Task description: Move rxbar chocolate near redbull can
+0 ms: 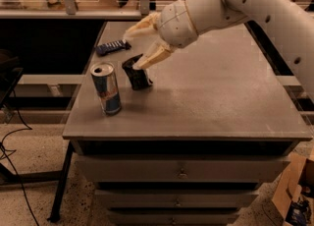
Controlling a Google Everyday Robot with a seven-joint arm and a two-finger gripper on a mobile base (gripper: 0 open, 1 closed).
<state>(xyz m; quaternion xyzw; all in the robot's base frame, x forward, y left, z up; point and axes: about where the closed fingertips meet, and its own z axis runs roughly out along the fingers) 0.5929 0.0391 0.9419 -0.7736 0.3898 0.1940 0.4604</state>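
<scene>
The redbull can (106,88) stands upright near the table's front left corner. The rxbar chocolate (137,74), a dark wrapped bar, is falling, slightly tilted, from my opening gripper just right of the can, a small gap between them. My gripper (134,47) hangs just above the bar with its pale fingers (148,57) spread open. The lower fingertip is at the bar's top edge; I cannot tell whether it touches.
A dark blue wrapped bar (113,47) lies at the table's back left, behind the can. The grey table (221,97) has drawers below. A shelf with items runs along the back. A cardboard box (294,195) sits on the floor at right.
</scene>
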